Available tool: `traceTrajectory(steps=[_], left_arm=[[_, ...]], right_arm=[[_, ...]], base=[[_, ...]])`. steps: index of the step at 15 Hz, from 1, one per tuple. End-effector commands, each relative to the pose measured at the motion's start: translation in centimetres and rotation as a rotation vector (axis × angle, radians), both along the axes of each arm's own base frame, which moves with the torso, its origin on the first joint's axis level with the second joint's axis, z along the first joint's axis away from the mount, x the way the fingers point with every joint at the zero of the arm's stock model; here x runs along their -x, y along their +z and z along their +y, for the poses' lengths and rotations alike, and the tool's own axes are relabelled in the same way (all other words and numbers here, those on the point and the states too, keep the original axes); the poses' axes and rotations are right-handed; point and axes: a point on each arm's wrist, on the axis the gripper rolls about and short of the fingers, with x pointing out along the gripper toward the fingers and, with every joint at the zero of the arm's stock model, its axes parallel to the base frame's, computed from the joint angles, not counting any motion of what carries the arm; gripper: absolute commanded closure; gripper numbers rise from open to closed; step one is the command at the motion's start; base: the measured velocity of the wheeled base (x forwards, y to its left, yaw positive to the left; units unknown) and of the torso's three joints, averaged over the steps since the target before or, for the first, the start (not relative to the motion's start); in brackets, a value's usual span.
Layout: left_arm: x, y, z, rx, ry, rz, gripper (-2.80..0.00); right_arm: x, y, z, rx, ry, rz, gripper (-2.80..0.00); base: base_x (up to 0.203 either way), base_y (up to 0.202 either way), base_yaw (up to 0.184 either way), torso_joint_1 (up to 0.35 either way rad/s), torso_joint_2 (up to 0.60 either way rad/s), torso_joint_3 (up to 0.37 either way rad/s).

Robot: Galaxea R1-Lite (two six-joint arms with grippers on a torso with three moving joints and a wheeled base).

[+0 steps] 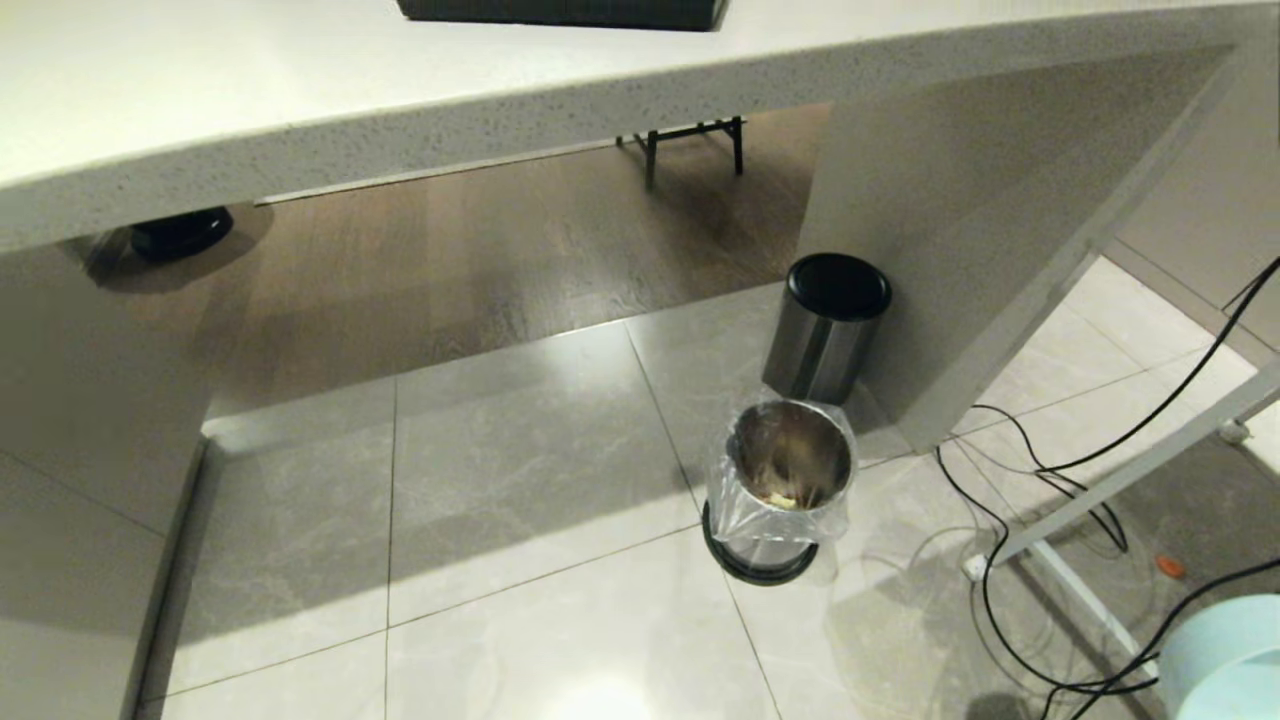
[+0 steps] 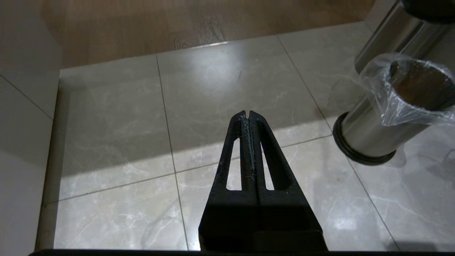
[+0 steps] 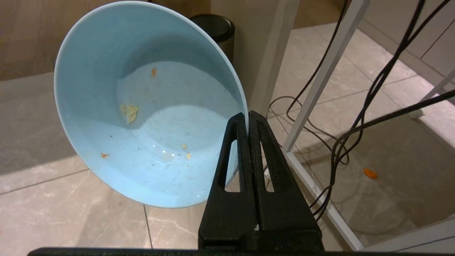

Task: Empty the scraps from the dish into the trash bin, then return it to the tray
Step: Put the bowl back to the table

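Observation:
My right gripper (image 3: 247, 113) is shut on the rim of the dish (image 3: 142, 106), a light-blue bowl held tilted on its side over the floor. Only small crumbs of scraps (image 3: 130, 112) cling inside it. The dish also shows at the lower right corner of the head view (image 1: 1222, 655). The trash bin (image 1: 785, 490), a steel cylinder with a clear bag liner, stands on the tiles with yellow scraps (image 1: 783, 497) at its bottom; it shows in the left wrist view too (image 2: 391, 113). My left gripper (image 2: 248, 113) is shut and empty above the tiles. A corner of the black tray (image 1: 565, 12) lies on the counter.
A steel bin with a black lid (image 1: 828, 325) stands behind the trash bin against the counter's side panel (image 1: 1000, 250). Black cables (image 1: 1050, 480) and a white frame leg (image 1: 1130, 470) lie to the right. An orange piece (image 3: 370, 173) lies on the floor there. The white countertop (image 1: 300, 90) overhangs above.

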Motion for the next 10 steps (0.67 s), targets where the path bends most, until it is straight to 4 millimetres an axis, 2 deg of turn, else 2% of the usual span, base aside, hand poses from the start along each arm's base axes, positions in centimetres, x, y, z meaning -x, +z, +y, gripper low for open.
traceTrajectory(steps=[1,10], left_arm=[[-0.01,0.01,0.00,0.001,0.000,0.000,0.00],[-0.01,0.01,0.00,0.001,0.000,0.000,0.00]], right_arm=[[-0.01,0.01,0.00,0.000,0.000,0.001,0.00],[-0.01,0.01,0.00,0.002,-0.001,0.001,0.00]], base=[[0.000,0.000,0.000,0.010,0.00,0.207],[0.000,0.000,0.000,0.004,0.00,0.203]])
